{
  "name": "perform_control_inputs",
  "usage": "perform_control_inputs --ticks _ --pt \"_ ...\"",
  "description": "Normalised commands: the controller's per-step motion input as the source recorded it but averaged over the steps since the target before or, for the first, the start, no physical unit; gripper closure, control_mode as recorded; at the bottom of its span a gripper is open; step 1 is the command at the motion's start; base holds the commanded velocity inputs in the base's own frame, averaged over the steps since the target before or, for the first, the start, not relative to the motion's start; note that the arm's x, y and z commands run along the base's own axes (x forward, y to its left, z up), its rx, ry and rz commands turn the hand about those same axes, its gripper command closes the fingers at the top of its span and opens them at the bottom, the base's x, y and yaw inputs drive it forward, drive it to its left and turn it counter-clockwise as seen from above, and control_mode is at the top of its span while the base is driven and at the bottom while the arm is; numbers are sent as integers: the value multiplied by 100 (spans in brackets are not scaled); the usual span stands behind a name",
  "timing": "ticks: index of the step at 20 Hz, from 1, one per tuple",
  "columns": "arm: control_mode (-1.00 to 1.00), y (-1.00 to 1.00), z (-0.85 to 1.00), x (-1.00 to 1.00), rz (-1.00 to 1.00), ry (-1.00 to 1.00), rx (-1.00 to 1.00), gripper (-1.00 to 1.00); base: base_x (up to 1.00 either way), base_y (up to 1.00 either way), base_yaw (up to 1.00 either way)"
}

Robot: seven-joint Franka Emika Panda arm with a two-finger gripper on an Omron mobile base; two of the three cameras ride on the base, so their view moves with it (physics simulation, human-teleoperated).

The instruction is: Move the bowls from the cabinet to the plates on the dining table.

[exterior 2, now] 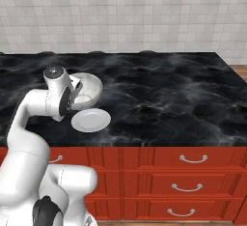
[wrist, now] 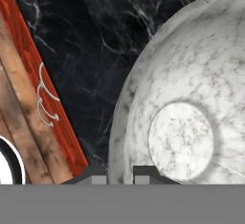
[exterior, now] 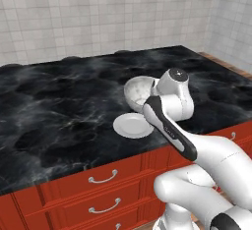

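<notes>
Left base view: holding the mottled bowl (exterior: 137, 91) tipped on its side, mouth facing the arm, above the black marble bench (exterior: 59, 106), near its front edge. Sitting just below and to the near left of the bowl, a white plate (exterior: 132, 125), flat on the bench. Blocking the hand itself, the white arm. Running along the bench front, red drawers (exterior: 98, 185) with silver handles.

Right base view: showing the bowl (exterior 2: 88, 91) tilted, mouth turned toward the arm, its lower edge just above the far rim of the plate (exterior 2: 90, 120); touching or not, impossible to tell. Lying near the left front edge of the bench (exterior 2: 164, 99), the plate.

Hand view: clenching the hand (wrist: 119, 174) on the bowl's rim, one dark fingertip (wrist: 97, 173) outside the wall and the other inside. Looking into the bowl (wrist: 191, 103), its round flat bottom in plain sight. Passing to the left, the bench (wrist: 86, 50), a red drawer front (wrist: 43, 94) and a wooden floor (wrist: 19, 122).
</notes>
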Motion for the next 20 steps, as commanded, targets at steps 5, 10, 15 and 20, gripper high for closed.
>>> perform_control_inputs --ticks 5,10,15,20 --pt "-100 13 -57 0 0 6 -6 100 0 0 0" --pt "-100 4 -55 13 0 3 -11 100 0 0 0" --pt "-100 0 -28 27 0 0 -4 100 0 0 0" --pt "-100 0 -2 30 0 0 0 100 0 0 0"
